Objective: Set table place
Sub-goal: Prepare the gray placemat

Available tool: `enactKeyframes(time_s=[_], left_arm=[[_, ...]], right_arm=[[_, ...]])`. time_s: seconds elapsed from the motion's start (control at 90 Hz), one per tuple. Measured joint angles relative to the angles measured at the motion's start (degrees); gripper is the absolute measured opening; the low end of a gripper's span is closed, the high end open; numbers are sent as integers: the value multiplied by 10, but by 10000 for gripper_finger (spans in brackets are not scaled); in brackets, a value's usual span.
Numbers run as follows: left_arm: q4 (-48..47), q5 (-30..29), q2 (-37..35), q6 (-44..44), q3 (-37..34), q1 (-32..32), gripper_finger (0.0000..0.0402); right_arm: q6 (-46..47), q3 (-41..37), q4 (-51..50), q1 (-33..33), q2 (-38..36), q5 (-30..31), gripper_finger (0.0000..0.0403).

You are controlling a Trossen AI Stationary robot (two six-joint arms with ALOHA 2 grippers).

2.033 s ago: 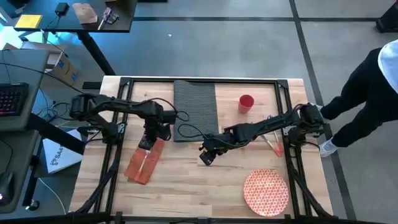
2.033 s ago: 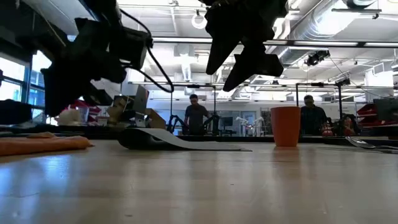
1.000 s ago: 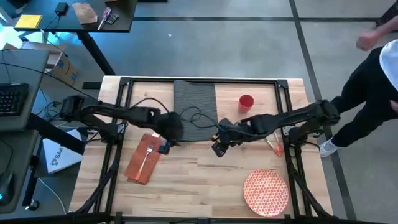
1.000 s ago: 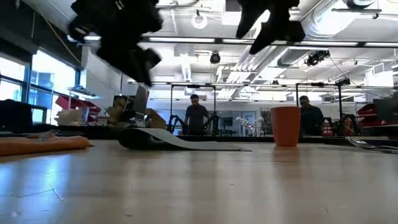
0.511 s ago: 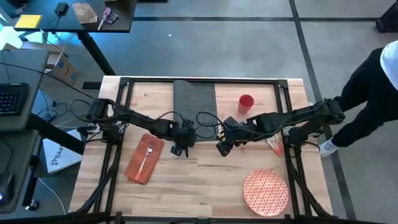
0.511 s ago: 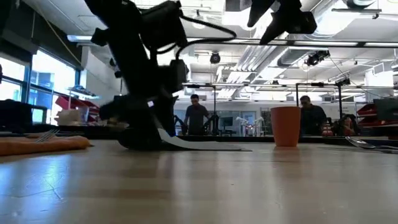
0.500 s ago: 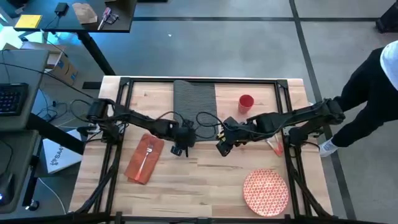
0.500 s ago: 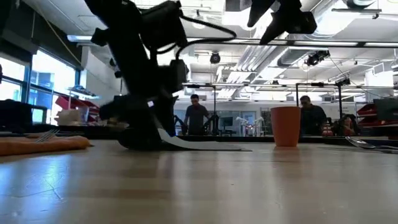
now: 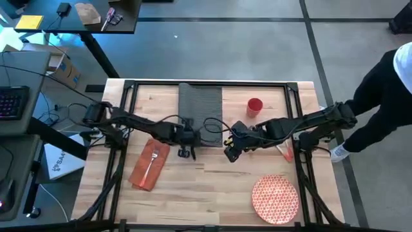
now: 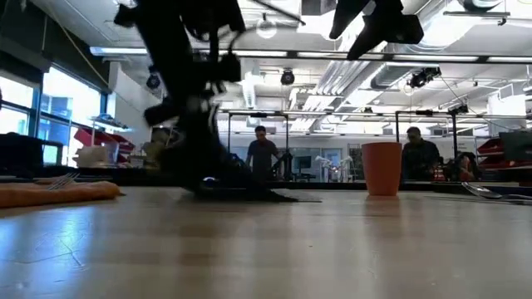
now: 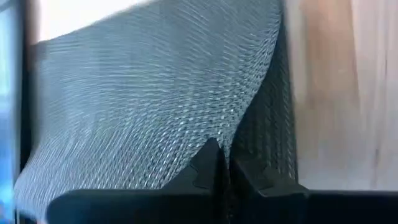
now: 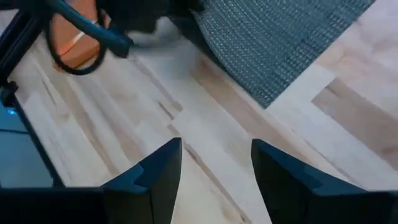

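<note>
The dark grey ribbed placemat (image 9: 200, 111) lies along the table's far middle. My left gripper (image 9: 187, 152) is shut on its near edge. My right gripper (image 9: 230, 154) hangs open above bare wood just right of that edge, holding nothing (image 12: 214, 168). An orange napkin (image 9: 149, 165) with a silver fork (image 9: 153, 161) on it lies flat at the near left. The red cup (image 9: 255, 106) stands upright right of the placemat. The red-and-white plate (image 9: 275, 198) lies flat at the near right. More utensils (image 9: 283, 149) lie under my right arm. My left gripper pinches the placemat's near edge (image 11: 231, 144) between its two shut fingers, toward the near left corner. The fingers slant down onto it from the table's left. The edge is raised at the fingers (image 10: 218, 178), and the rest of the mat lies on the table.
The black frame rails (image 9: 122, 129) run along both table sides. A person (image 9: 386, 96) stands beyond the right edge. Bare wood (image 9: 206, 193) stretches along the near middle between napkin and plate.
My left gripper has gone from beside the napkin toward the table's right, down to the placemat's near edge, and has taken hold of it. The placemat has shifted slightly toward the left. My right gripper has risen a little.
</note>
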Motion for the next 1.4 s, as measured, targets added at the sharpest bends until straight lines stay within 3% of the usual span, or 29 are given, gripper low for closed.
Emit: enactKeyframes(time_s=[0.222, 0.389, 0.522, 0.7, 0.833, 1.033, 1.233, 1.4], left_arm=[[-6, -112, -142, -270, -21, -33, 0], [4, -194, -217, -447, -99, -70, 0], [61, -236, -252, -539, -167, -102, 0], [166, -301, -303, -527, -214, -151, 0], [185, -311, -330, -496, -224, -173, 0], [193, -328, -348, -511, -241, -190, 0], [198, -369, -354, -538, -249, -201, 0], [199, -373, -356, -519, -249, -206, 1]], right_arm=[[-9, 0, 21, -14, 48, -12, 177], [-31, 0, 103, -30, 105, -39, 177], [-35, -1, 196, -45, 158, -39, 176], [-36, -1, 331, -56, 228, -52, 142], [-46, 0, 388, -57, 273, -43, 93], [-45, 0, 395, -66, 322, -26, 10], [-4, 3, 385, -68, 357, -85, 3], [37, 4, 265, -45, 336, -102, 1]])
